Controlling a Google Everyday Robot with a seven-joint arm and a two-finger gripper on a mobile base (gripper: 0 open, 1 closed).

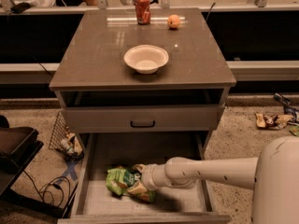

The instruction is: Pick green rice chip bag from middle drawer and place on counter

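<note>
The green rice chip bag (119, 180) lies crumpled on the pale floor of the open middle drawer (145, 150), at its front left. My gripper (136, 180) reaches in from the right on the white arm, low inside the drawer. Its fingers (138, 167) are closing around the bag's right end, and the bag still rests on the drawer floor. The counter (103, 55) is the glossy grey-brown top above.
On the counter stand a white bowl (146, 58), a red can (142, 8) and an orange fruit (174, 21). A drawer front with a black handle (142, 123) hangs over the open drawer. Wrappers (271, 120) litter the floor at right; a wire basket (65, 139) stands at left.
</note>
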